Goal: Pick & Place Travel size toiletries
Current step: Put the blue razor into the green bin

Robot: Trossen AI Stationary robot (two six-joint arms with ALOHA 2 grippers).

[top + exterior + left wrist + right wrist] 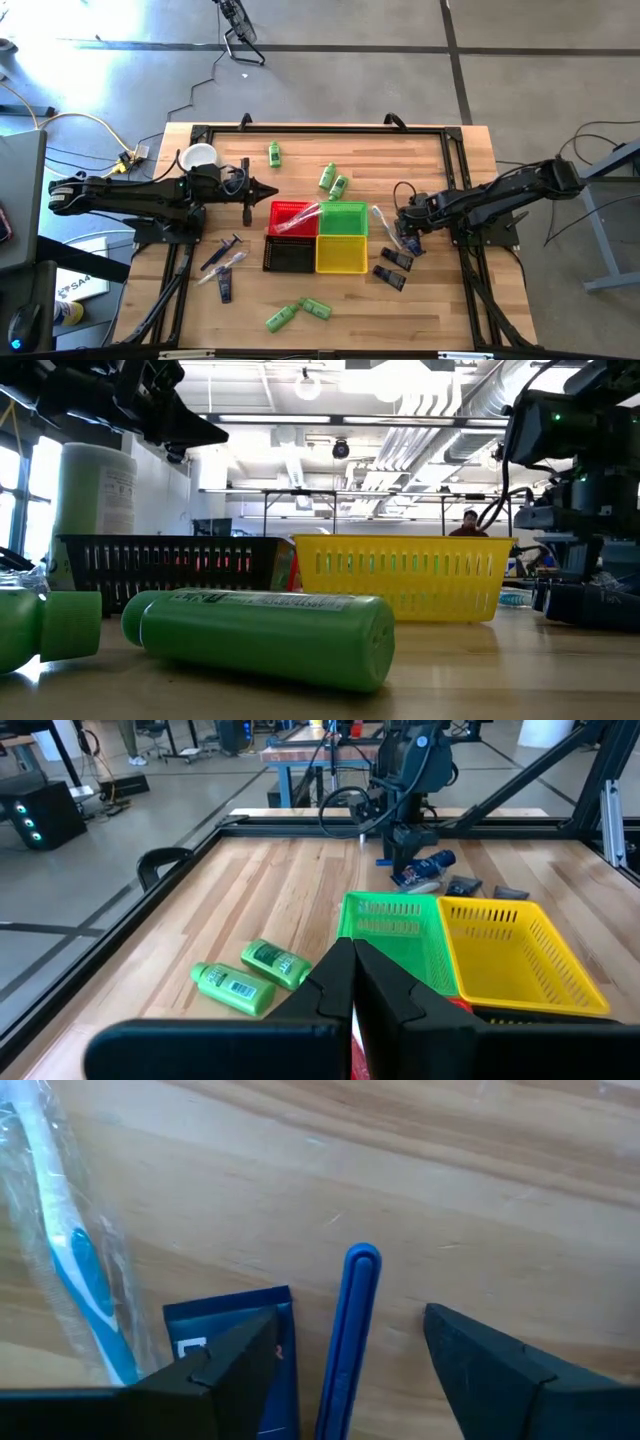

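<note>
Beside the yellow basket (341, 255), the right claw (350, 1345) stands open astride a blue razor (352, 1330) on the worktop (450, 300); the left claw (352, 982) is closed, empty.

Wooden counter (440, 310), black-framed, filling middle of high view. At centre: four small baskets in square, touching — red (290, 217) upper left, green (344, 218) upper right, black (288, 256) lower left, yellow (342, 254) lower right. White cup (198, 157) at upper left. Green mini bottles: one (274, 153) above baskets, pair (333, 181) near green basket, pair (298, 313) at lower centre. Dark tube, blue razors and wrapped toothbrush (225, 266) left of baskets; blue tubes (394, 268) and wrapped toothbrush (384, 226) on right.
</note>
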